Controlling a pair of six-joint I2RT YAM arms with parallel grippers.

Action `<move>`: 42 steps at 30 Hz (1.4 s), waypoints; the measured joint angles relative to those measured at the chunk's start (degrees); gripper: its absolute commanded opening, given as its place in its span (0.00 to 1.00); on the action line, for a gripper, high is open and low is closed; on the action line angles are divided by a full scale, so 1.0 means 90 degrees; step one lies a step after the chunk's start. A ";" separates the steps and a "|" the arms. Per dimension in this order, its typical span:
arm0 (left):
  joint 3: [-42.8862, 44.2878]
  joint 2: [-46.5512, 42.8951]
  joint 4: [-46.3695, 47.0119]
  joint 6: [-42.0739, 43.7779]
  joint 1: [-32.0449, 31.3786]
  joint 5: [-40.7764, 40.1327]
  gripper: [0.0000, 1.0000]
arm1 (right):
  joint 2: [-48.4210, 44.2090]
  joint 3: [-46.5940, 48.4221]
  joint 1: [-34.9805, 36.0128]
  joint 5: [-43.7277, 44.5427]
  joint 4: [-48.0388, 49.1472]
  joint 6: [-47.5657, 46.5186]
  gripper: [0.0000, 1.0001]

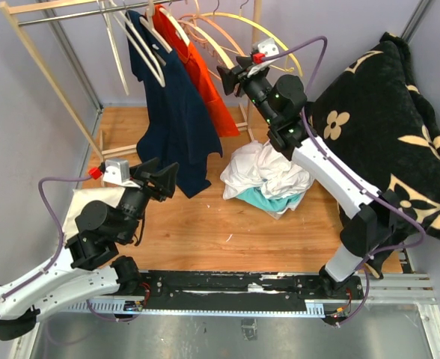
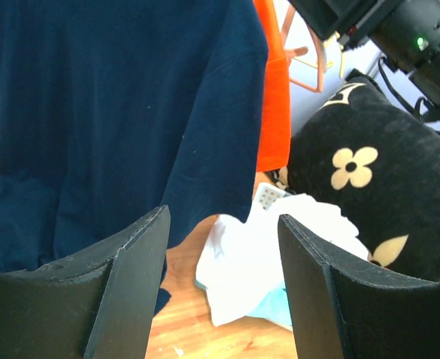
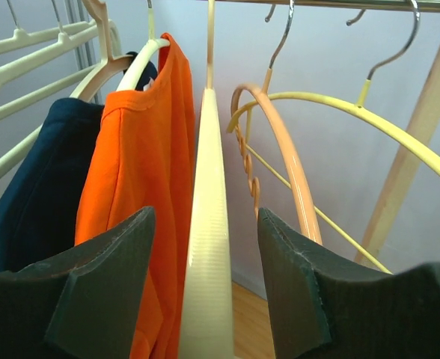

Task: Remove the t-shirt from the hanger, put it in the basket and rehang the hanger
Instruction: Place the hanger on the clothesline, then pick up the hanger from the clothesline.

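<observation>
Two hung t-shirts (image 1: 176,112), perhaps seven hangers (image 3: 205,247), one cushion (image 1: 388,127).

Clothes pile (image 1: 269,178) between hanging t-shirts (image 1: 176,120) and cushion (image 1: 385,127)

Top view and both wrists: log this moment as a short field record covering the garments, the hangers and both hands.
navy t-shirt: hanging on the rail
orange t-shirt: hanging beside it
left hand: open, empty, facing the navy t-shirt
right hand: open, fingers either side of a cream hanger
loose clothes: white pile on the table
</observation>
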 measured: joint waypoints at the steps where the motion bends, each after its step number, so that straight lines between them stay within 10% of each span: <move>1: 0.0090 0.0061 -0.0007 0.0000 0.0000 -0.0002 0.64 | -0.0097 -0.0100 0.0015 0.0022 -0.0022 -0.0032 0.59; 16: 0.0279 0.0423 -0.0012 -0.0049 0.0000 0.0027 0.64 | -0.1486 -0.0590 0.0282 -0.0034 -0.0857 -0.0282 0.60; 42: 0.0070 -0.0029 -0.0044 -0.0287 0.0000 0.0126 0.65 | 0.0661 0.1943 0.0804 0.0075 -0.2465 -0.0291 0.62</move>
